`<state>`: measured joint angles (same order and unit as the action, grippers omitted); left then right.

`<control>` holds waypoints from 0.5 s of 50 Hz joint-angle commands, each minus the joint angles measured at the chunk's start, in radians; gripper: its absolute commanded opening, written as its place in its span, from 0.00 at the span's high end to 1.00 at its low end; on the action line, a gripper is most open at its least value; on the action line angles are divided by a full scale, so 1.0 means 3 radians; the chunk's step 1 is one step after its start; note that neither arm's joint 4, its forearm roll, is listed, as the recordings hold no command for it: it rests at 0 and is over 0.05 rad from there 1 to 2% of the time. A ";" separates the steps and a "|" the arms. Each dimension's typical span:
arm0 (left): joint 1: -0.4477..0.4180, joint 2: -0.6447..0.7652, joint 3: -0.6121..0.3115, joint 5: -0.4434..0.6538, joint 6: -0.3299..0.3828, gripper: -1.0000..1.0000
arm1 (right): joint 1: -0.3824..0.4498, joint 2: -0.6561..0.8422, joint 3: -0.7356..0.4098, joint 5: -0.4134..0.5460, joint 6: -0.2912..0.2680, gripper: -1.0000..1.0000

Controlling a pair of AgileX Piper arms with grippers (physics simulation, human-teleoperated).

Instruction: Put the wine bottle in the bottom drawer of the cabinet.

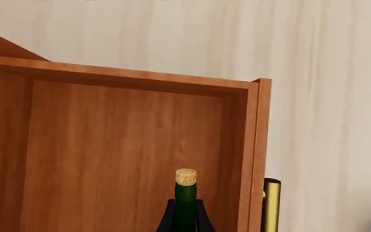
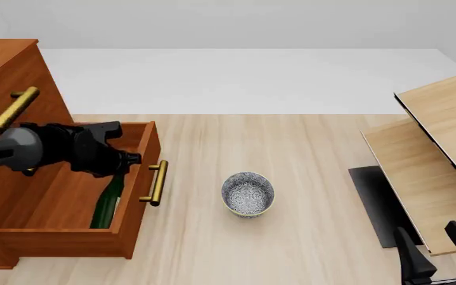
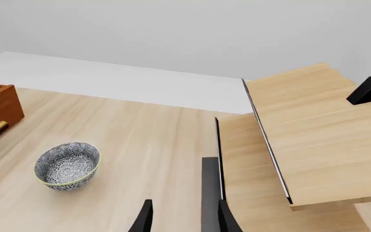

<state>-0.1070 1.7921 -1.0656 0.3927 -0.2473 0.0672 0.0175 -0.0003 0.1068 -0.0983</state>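
The cabinet stands at the left with its bottom drawer pulled out, brass handle facing the table's middle. The dark green wine bottle slants down inside the drawer. My left gripper is over the drawer and shut on the bottle's neck. In the left wrist view the cork top sticks out past my black fingers above the drawer's floor. My right gripper is open and empty at the front right; it also shows in the right wrist view.
A speckled grey bowl sits on the table just right of the drawer handle, and shows in the right wrist view. A pale light-wood shelf unit fills the right side, with a dark mat at its foot.
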 commanded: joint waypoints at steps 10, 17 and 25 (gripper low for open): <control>-0.0042 -0.0001 0.0078 0.0109 -0.0007 0.00 | -0.0001 -0.0007 0.0000 0.0004 -0.0001 0.00; -0.0048 -0.0014 0.0067 0.0123 -0.0012 0.00 | -0.0002 -0.0005 0.0000 0.0003 -0.0003 0.00; -0.0025 -0.0056 0.0055 0.0155 0.0013 0.00 | -0.0002 -0.0007 0.0000 0.0005 -0.0002 0.00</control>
<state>-0.0780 1.7782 -1.0455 0.4100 -0.3078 0.0672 0.0167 -0.0003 0.1076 -0.1003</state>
